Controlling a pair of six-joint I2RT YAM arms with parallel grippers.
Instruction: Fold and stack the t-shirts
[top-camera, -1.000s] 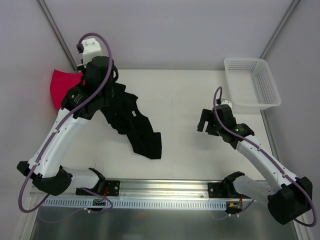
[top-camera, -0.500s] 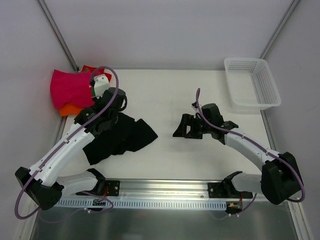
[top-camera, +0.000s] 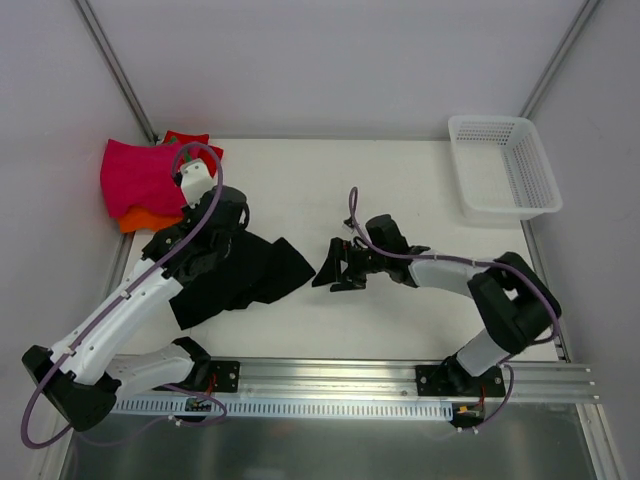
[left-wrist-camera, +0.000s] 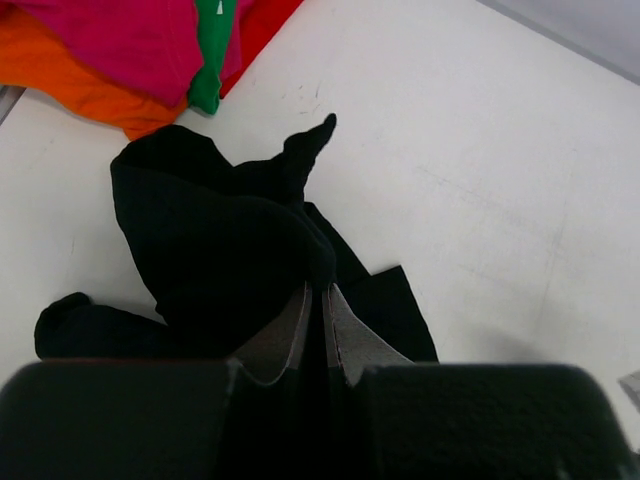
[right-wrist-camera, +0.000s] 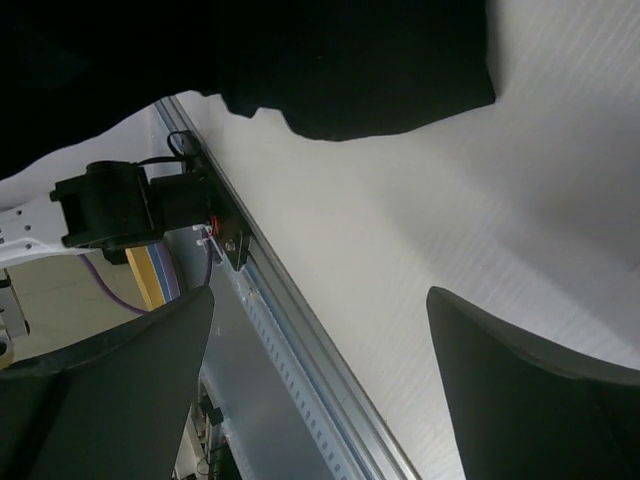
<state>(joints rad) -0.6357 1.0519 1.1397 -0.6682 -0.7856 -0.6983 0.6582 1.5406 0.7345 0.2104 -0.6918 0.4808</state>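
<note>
Swings right gripper (top-camera: 328, 270) leftward since a second ago, jaws wide, up beside black shirt (top-camera: 245, 282); pinches that shirt, bunched left on table (top-camera: 400, 180), in closed left gripper (left-wrist-camera: 317, 297), near pink-topped stack (top-camera: 140, 178).

Black shirt (top-camera: 262, 277): plain, unfolded, crumpled in a loose heap on the left half of the tabletop. Magenta shirt (top-camera: 135, 175): folded, topmost of the pile in the far-left corner. Orange shirt (top-camera: 138, 219): beneath it, showing at the near side. Red shirt (top-camera: 195, 141): behind, toward the far edge. Green shirt (left-wrist-camera: 208, 60): a sliver between magenta and red.
</note>
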